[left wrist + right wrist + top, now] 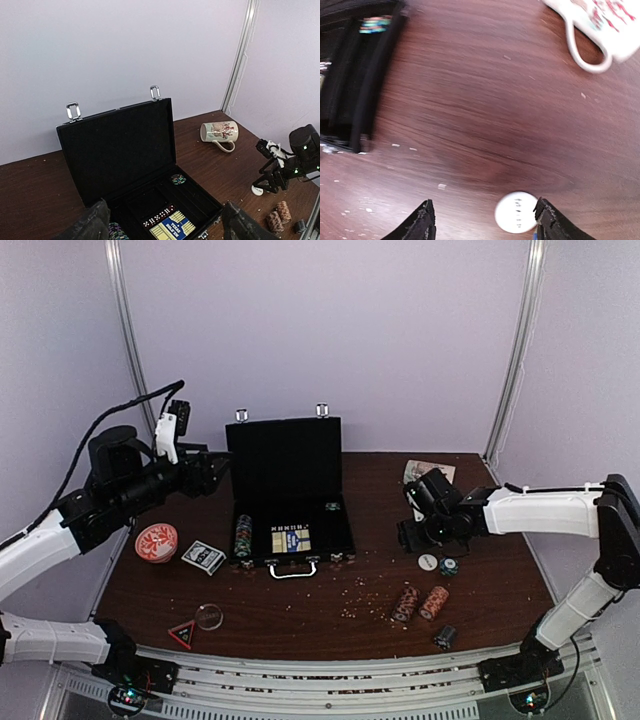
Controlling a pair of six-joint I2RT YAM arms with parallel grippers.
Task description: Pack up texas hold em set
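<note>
The black briefcase (pixel 290 480) stands open in the middle of the table (pixel 330 625), its lid upright and two silver latches on the top edge. Inside lie a blue and yellow card deck (pixel 172 227) whose print reads "TEXAS HOLD'EM", a row of dice (pixel 159 215) and a striped chip stack (pixel 242 534). A second boxed deck (pixel 203 557) lies on the table just beside the case, near the orange-red dish (pixel 156 542).

The white round button (pixel 516 212) carries dark letters that I cannot read. The white mug (pixel 219 133) lies on its side, with a red and dark picture. Two striped chip rolls (pixel 420 603) lie well apart from the case.

The table is dark brown wood grain, sprinkled with pale crumbs. The walls are pale, with metal posts.

The left gripper (pixel 166 203) is spread wide above the case and holds nothing. The right gripper (pixel 484 201) is also spread, with the button between its fingers.
</note>
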